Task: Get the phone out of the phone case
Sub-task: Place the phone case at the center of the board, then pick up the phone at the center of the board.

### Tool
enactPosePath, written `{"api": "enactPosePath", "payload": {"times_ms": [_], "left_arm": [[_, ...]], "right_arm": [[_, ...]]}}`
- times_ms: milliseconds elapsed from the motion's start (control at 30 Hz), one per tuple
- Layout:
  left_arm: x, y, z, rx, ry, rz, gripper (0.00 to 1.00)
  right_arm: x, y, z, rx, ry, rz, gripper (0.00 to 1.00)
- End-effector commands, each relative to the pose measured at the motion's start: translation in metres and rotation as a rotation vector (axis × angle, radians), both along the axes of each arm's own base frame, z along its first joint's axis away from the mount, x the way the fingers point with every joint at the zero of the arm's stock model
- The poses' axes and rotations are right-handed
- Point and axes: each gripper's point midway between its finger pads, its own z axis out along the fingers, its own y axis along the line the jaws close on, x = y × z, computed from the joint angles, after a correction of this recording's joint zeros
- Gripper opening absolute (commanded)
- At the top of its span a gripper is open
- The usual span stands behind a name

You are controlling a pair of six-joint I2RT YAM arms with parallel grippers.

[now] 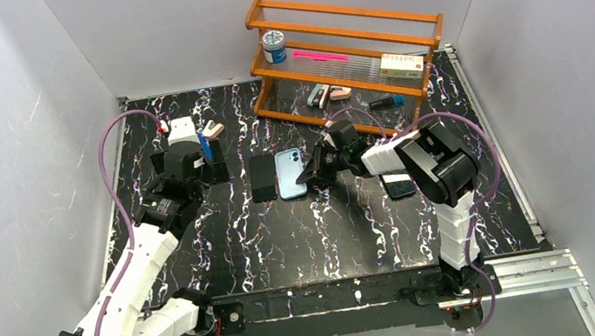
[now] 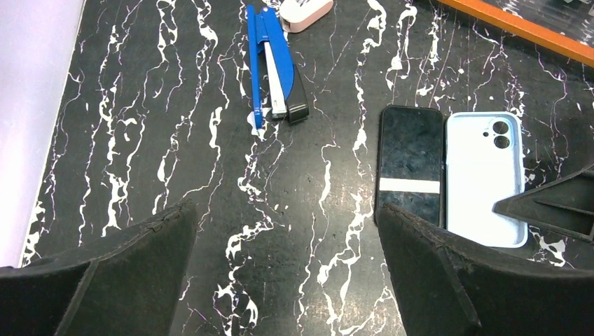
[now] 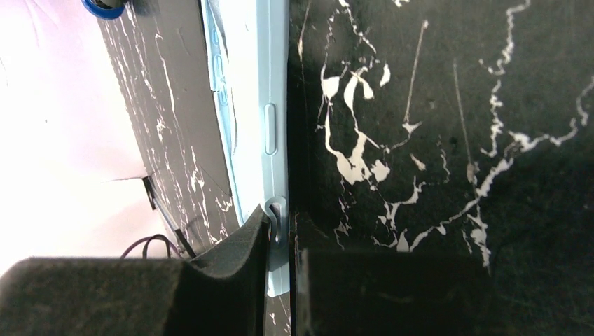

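Black marbled surface (image 1: 330, 234) carries the phone (image 2: 410, 164) just left of the phone case (image 2: 483, 178); right gripper (image 3: 280, 234) jaws pinch its rim, likely steadying it; left gripper (image 2: 287, 217) jaws gape wide.

The phone (image 1: 262, 177) lies flat on the table (image 1: 304, 237), just left of the phone case (image 1: 290, 174). A stapler (image 1: 206, 140) lies behind them to the left, and a wooden rack (image 1: 345, 47) stands at the back.
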Motion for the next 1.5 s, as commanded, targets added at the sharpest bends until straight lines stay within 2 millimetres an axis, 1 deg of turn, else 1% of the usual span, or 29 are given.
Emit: {"api": "enactPosePath", "payload": {"times_ms": [0, 167, 300, 433, 633, 667, 700, 733, 800, 833, 1000, 1233, 1333, 1467], "left_arm": [[0.001, 0.003, 0.003, -0.043, -0.016, -0.002, 0.98], [-0.001, 0.007, 0.001, -0.042, -0.014, 0.009, 0.98], [-0.001, 0.008, -0.002, -0.041, -0.008, 0.012, 0.98], [-0.001, 0.009, -0.003, -0.039, -0.005, 0.015, 0.98], [-0.001, 0.011, -0.005, -0.038, -0.002, 0.021, 0.98], [-0.001, 0.011, -0.005, -0.037, -0.002, 0.024, 0.98], [-0.001, 0.012, -0.005, -0.037, -0.001, 0.026, 0.98], [-0.001, 0.012, -0.005, -0.035, 0.001, 0.027, 0.98], [-0.001, 0.013, -0.005, -0.034, 0.001, 0.032, 0.98], [-0.002, 0.014, -0.006, -0.032, 0.002, 0.034, 0.98], [-0.002, 0.015, -0.005, -0.032, 0.001, 0.036, 0.98], [-0.005, 0.022, -0.005, -0.021, -0.005, 0.066, 0.98], [-0.006, 0.025, -0.001, -0.021, -0.022, 0.078, 0.98], [-0.009, 0.030, 0.005, -0.021, -0.049, 0.101, 0.98]], "right_arm": [[0.015, 0.017, 0.016, 0.046, -0.058, 0.010, 0.06], [0.017, 0.020, 0.013, 0.039, -0.050, 0.004, 0.09], [0.015, 0.020, 0.009, 0.023, -0.044, 0.002, 0.15], [0.016, 0.013, 0.003, -0.034, -0.049, -0.019, 0.26], [0.015, -0.002, -0.004, -0.126, -0.066, -0.037, 0.46], [0.015, -0.004, -0.005, -0.136, -0.066, -0.038, 0.50], [0.014, -0.006, -0.006, -0.148, -0.064, -0.040, 0.57], [0.013, -0.007, -0.007, -0.158, -0.065, -0.041, 0.66], [0.011, -0.010, -0.009, -0.176, -0.067, -0.039, 0.97], [0.010, -0.012, -0.010, -0.189, -0.066, -0.040, 0.98], [0.004, -0.017, -0.008, -0.234, -0.079, -0.034, 0.99], [0.007, -0.028, 0.007, -0.290, -0.141, -0.040, 0.99], [0.009, -0.040, 0.018, -0.352, -0.190, -0.044, 0.99], [0.008, -0.068, 0.044, -0.455, -0.296, -0.054, 0.99]]}}
